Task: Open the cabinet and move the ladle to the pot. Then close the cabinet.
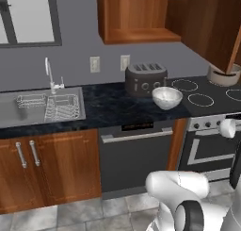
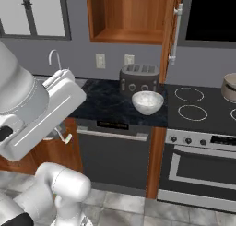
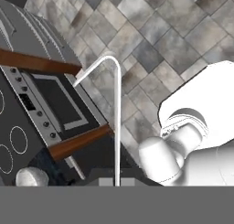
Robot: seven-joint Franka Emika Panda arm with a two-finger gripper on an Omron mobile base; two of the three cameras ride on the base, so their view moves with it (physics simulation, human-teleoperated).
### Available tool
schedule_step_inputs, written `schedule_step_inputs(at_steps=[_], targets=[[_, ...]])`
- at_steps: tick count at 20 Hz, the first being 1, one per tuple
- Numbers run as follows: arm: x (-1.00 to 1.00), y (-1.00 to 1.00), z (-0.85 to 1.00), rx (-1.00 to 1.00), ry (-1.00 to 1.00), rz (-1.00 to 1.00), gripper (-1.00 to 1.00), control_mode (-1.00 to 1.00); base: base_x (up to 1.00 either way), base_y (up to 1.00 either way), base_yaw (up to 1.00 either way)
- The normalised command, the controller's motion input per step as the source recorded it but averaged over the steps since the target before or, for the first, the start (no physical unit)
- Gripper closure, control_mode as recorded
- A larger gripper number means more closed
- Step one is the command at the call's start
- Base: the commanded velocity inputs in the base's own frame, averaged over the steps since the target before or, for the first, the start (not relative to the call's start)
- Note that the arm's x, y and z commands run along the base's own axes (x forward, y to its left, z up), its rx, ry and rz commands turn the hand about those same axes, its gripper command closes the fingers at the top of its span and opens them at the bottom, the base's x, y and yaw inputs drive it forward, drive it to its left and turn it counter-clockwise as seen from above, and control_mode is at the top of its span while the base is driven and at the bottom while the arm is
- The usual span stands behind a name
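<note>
Standing in the kitchen, I see the cabinet (image 1: 136, 18) on the wall with its door (image 1: 212, 22) swung wide open to the right. From the other side the door is seen nearly edge-on, and its long silver handle (image 2: 175, 33) stands upright.

The tool (image 3: 117, 178) is clenched on the ladle (image 3: 118, 127). In the hand view the thin pale rod comes out from between the two dark tips and runs straight away from them. At its far end it bends over in a hook toward the left side of that view. Behind the rod I see the grey floor tiles (image 3: 173, 31) and the dark front of the oven (image 3: 59, 99), so the ladle hangs in the air with nothing else touching it.

The pot (image 1: 221, 77) stands at the back of the black stove top (image 1: 197, 91), partly behind the lower corner of the open door. The right base view shows it at the far right edge (image 2: 229, 87). How far the ladle is from the pot I cannot tell.

On the dark countertop (image 1: 108, 105) a grey toaster (image 1: 145, 79) stands against the wall. A white speckled bowl (image 1: 167, 97) sits just in front of it, beside the stove. A sink (image 1: 28, 110) with a wire rack lies at the left end.
</note>
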Motion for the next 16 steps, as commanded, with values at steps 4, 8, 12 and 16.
schedule_step_inputs(at_steps=[4, 8, 12, 16], targets=[[0.0, 0.0, 0.0, 0.0, 0.0, 0.0, 1.0, 1.0, -0.42, -0.54, 0.0], [0.0, 0.0, 0.0, 0.0, 0.0, 0.0, 1.0, 1.0, 0.08, -1.0, -0.01], [0.0, 0.0, 0.0, 0.0, 0.0, 0.0, 1.0, 1.0, 0.32, -1.0, -0.01], [0.0, 0.0, 0.0, 0.0, 0.0, 0.0, 1.0, 1.0, 0.54, -1.0, -0.06]])
